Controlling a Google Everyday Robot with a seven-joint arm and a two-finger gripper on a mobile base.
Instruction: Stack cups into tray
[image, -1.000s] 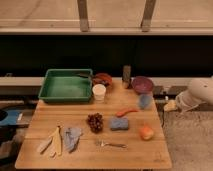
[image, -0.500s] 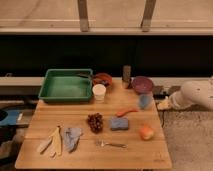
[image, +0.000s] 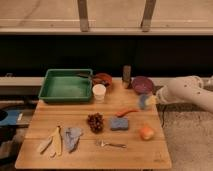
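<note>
A white cup (image: 99, 92) stands upright on a wooden table (image: 132, 154), just off the front right corner of the green tray (image: 65, 98). A smaller light blue cup (image: 144, 102) stands well to the right of the tray, near the table's right edge. Neither cup is in the tray.

The robot's gripper (image: 153, 99) reaches in from the right, on the side of the blue cup farthest from the tray and close against it. Its fingers are spread wide and nothing is lifted; whether they touch the cup cannot be told. The white arm (image: 187, 90) runs off beyond the table edge.

A red-orange bowl (image: 102, 78) sits against the tray's back right corner. A dark bottle (image: 127, 75) stands farther right of the tray, and a purple bowl (image: 142, 84) sits farther right again, just behind the blue cup.

In front of the tray and to its right lie a bunch of dark grapes (image: 95, 121), a blue sponge (image: 119, 123), a carrot (image: 127, 112) and an orange fruit (image: 146, 132). A fork (image: 111, 144) lies nearer the table's front edge. Straight in front of the tray lie a grey-blue cloth (image: 72, 136) and some pale yellow pieces (image: 54, 141).
</note>
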